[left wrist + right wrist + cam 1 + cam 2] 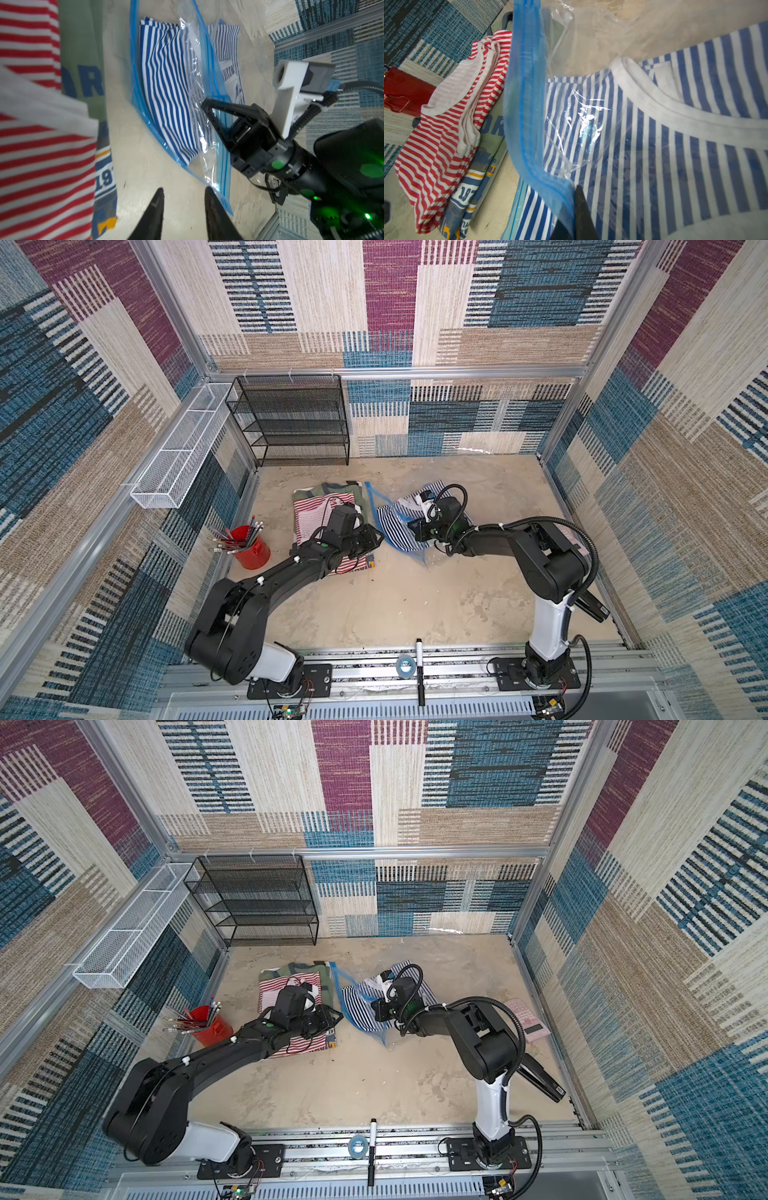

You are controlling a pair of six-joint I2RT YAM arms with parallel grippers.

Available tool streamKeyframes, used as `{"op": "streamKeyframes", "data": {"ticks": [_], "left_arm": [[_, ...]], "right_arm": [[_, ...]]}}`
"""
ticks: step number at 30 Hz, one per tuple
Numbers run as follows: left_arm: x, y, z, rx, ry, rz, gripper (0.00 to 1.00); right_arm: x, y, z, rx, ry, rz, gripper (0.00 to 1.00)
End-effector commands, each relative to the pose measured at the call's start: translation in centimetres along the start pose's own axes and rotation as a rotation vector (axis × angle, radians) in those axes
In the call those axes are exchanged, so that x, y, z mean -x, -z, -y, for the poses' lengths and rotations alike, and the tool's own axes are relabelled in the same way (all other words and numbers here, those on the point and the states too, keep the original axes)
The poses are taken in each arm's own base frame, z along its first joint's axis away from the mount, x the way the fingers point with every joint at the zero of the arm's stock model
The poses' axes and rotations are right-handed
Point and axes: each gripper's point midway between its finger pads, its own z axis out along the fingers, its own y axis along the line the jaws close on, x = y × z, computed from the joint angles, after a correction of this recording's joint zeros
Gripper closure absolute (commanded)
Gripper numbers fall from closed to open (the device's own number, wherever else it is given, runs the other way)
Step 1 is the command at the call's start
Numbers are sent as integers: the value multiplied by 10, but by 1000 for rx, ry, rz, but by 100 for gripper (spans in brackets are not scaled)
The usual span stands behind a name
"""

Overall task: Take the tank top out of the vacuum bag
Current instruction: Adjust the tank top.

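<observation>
The vacuum bag (428, 558) lies crumpled mid-tabletop (395, 605) with the blue-and-white striped tank top (166, 83) inside it, just beside a pile of folded shirts (316, 506). The right hand (207, 105) is pinched tight on the bag's blue zip strip (525, 104), which arches up over the tank top. The left hand (184, 193) hangs partly open and empty, just beside the bag's near corner.

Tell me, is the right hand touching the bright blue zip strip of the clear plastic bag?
Touching. In the right wrist view the right hand is shut on the bag's bright blue zip strip, pinched between its fingers.
</observation>
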Motion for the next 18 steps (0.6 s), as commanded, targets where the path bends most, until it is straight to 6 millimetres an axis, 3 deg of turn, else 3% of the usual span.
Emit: {"op": "streamKeyframes", "data": {"ticks": [1,10,18], "left_arm": [[21,-19,-3,68,-12,37,66],[30,-72,-25,150,6,-18,66],[27,-89,-34,153,29,-37,66]], "right_arm": [[9,2,-6,23,10,31,100],[13,5,-7,19,17,41,100],[13,4,-8,23,17,37,100]]}}
